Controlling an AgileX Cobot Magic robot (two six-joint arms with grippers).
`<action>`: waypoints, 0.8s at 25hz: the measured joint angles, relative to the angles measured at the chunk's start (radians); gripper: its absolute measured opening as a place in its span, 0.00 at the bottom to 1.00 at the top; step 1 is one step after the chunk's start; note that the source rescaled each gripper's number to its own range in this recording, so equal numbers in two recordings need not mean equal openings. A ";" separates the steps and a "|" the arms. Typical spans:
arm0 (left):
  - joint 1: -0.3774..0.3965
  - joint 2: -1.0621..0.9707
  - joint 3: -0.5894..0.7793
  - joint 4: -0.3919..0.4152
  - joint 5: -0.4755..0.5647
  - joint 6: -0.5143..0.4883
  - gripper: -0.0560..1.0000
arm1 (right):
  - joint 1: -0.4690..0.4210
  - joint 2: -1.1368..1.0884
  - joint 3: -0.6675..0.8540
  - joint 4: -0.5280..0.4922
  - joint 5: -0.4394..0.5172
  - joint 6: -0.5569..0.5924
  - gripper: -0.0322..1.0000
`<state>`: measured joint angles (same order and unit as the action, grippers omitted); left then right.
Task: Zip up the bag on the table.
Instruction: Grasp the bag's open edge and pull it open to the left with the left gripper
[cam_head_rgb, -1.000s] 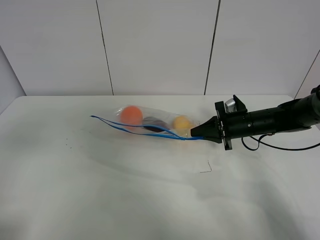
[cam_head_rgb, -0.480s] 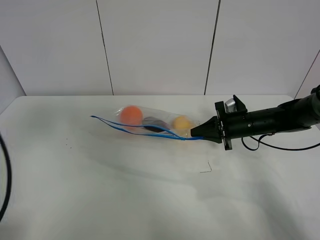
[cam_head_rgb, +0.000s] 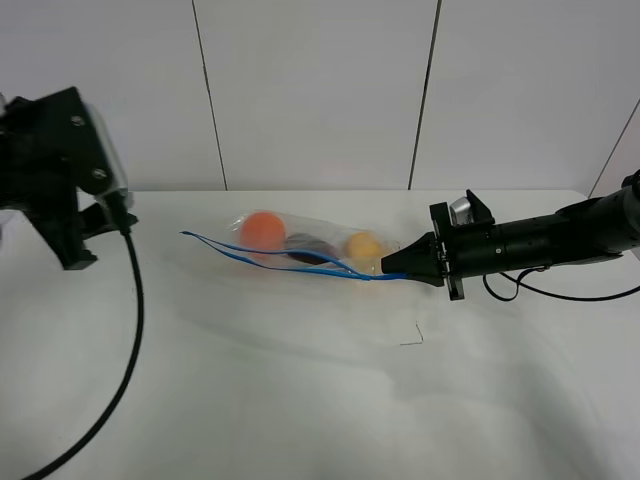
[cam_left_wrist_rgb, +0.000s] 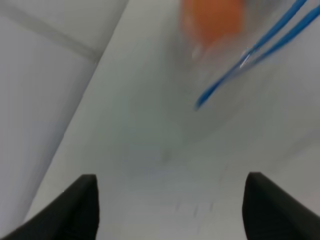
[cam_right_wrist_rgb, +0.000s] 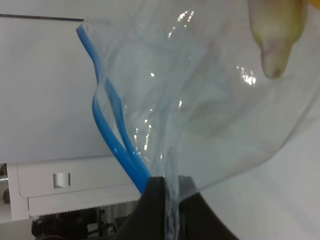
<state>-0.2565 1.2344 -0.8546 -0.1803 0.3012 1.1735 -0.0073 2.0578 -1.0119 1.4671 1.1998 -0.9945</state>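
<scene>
The clear bag (cam_head_rgb: 300, 243) lies on the white table (cam_head_rgb: 300, 390), with an orange (cam_head_rgb: 263, 230), a dark aubergine (cam_head_rgb: 308, 247) and a yellow fruit (cam_head_rgb: 363, 245) inside. Its blue zip strip (cam_head_rgb: 260, 255) gapes open along the near edge. My right gripper (cam_head_rgb: 392, 268) is shut on the bag's right end; in the right wrist view its jaws (cam_right_wrist_rgb: 166, 205) pinch the plastic beside the blue strip (cam_right_wrist_rgb: 112, 130). My left gripper (cam_head_rgb: 112, 215) hovers to the left of the bag, open and empty. The blurred left wrist view shows the left gripper (cam_left_wrist_rgb: 170, 205), the orange (cam_left_wrist_rgb: 212, 20) and the strip (cam_left_wrist_rgb: 250, 55).
A small dark bent mark (cam_head_rgb: 412, 338) lies on the table in front of the right gripper. The left arm's black cable (cam_head_rgb: 125, 330) hangs over the table's left side. Grey wall panels (cam_head_rgb: 320, 90) stand behind the table.
My left arm has come into view from the left and now hangs over the table's left side. The right gripper and the bag have not moved.
</scene>
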 joint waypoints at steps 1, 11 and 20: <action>-0.037 0.023 0.000 -0.002 -0.034 -0.001 0.87 | 0.000 0.000 0.000 0.000 0.000 0.000 0.03; -0.385 0.270 0.000 -0.008 -0.391 -0.084 0.87 | 0.000 0.000 0.000 0.006 0.000 0.001 0.03; -0.539 0.434 -0.001 -0.011 -0.624 -0.144 0.87 | 0.000 0.000 0.000 0.038 0.001 0.015 0.03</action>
<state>-0.7957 1.6686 -0.8554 -0.1910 -0.3223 1.0291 -0.0073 2.0578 -1.0119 1.5047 1.2006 -0.9797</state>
